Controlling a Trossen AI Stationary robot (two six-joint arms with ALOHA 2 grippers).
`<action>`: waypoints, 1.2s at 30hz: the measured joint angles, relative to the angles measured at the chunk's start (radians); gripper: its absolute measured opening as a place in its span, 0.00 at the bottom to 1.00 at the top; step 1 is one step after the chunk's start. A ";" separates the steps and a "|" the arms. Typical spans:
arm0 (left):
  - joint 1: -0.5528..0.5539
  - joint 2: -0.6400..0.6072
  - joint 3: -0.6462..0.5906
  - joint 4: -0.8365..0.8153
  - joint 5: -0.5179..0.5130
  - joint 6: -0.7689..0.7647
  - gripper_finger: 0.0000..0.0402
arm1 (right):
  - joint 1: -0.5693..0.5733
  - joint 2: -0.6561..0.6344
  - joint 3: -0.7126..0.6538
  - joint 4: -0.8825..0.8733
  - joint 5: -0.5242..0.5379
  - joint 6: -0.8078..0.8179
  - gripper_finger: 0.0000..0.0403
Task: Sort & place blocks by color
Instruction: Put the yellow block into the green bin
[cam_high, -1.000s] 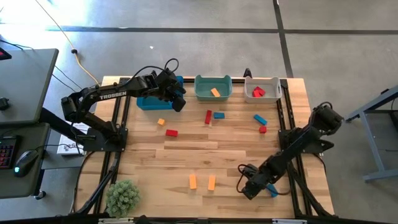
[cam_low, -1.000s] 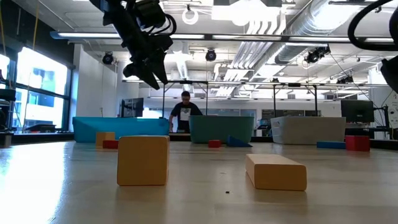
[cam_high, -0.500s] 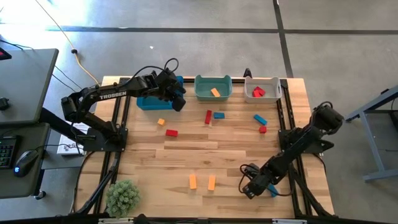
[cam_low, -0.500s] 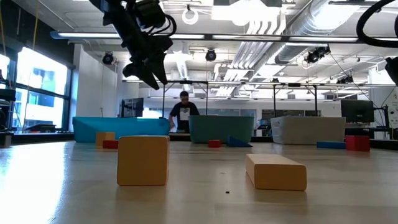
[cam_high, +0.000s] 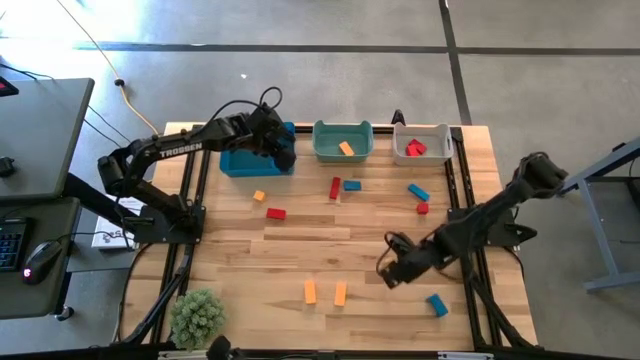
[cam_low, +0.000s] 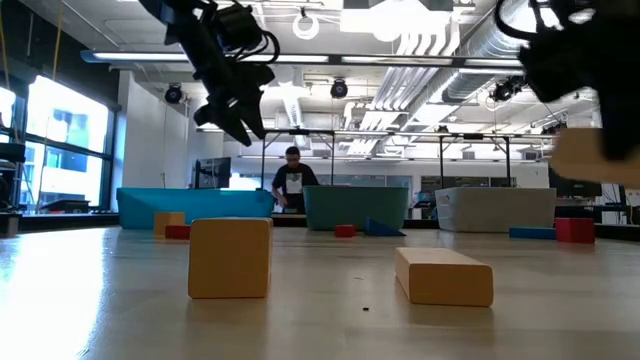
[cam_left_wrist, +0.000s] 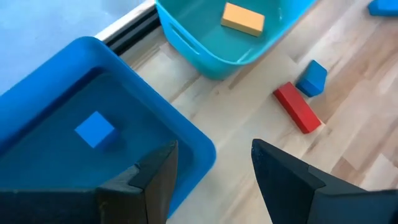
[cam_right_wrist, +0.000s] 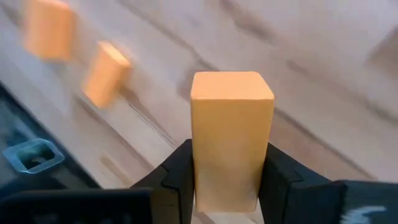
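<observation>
My right gripper (cam_high: 391, 269) hangs over the table's near right part, shut on an orange block (cam_right_wrist: 231, 134). That block also shows high at the right edge of the low view (cam_low: 598, 156). My left gripper (cam_high: 283, 153) hovers open over the near right corner of the blue bin (cam_high: 240, 162), nothing between its fingers. A blue cube (cam_left_wrist: 94, 130) lies on that bin's floor. Two orange bars (cam_high: 310, 292) (cam_high: 340, 292) and a blue block (cam_high: 437, 304) lie near the front edge. Red, blue and orange blocks lie across the middle. My right gripper pinches the orange block between its two fingers (cam_right_wrist: 177, 177), on two opposite sides near one end (cam_right_wrist: 227, 193). The block's other end sticks out past the fingertips. It is lifted clear of the table.
The teal bin (cam_high: 343, 141) holds an orange block (cam_left_wrist: 244, 18). The white bin (cam_high: 421, 146) holds red blocks. A red bar (cam_high: 335, 188) and a blue wedge (cam_high: 352, 185) lie just in front of the teal bin. A small plant (cam_high: 197, 316) stands at the near left corner.
My right gripper has risen from the table's near right corner, beside the blue block, and gone toward the far edge. The orange block now shows in the low view, lifted above the table. My left gripper has drawn a little farther over the blue bin.
</observation>
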 joint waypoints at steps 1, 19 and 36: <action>0.008 0.000 0.000 0.001 0.000 0.001 0.49 | -0.028 -0.018 0.000 0.004 0.003 -0.030 0.25; 0.126 0.000 0.000 0.005 0.000 0.123 0.49 | -0.691 -0.176 0.002 0.338 0.080 -0.671 0.25; 0.124 0.000 0.000 0.057 0.035 0.176 0.49 | -1.053 -0.176 0.003 0.753 0.185 -0.976 0.25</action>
